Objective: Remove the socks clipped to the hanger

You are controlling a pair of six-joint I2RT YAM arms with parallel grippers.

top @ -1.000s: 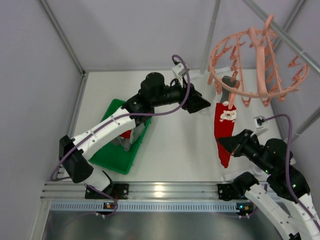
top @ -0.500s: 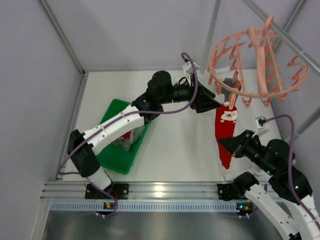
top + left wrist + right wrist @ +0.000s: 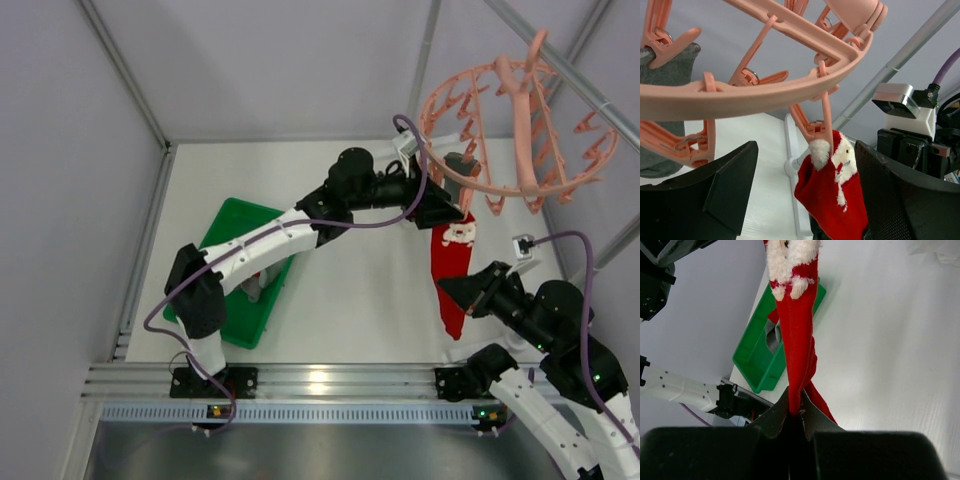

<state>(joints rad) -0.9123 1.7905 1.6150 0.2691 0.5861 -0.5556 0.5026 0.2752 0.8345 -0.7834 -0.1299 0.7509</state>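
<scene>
Now, at about eight o'clock on the table sits a green tray (image 3: 228, 322), and from there the left arm stretches toward two o'clock. Its left gripper (image 3: 447, 208) is spread wide, one finger on either side of the clipped top of the red sock (image 3: 452, 262) and clear of it. That sock hangs from the seven-o'clock rim of the pink hanger (image 3: 523, 130), with a grey sock (image 3: 457, 168) clipped just beside it, while at five o'clock the right gripper (image 3: 466, 292) is pressed together on the red sock's lower part, the fabric stretched straight.
</scene>
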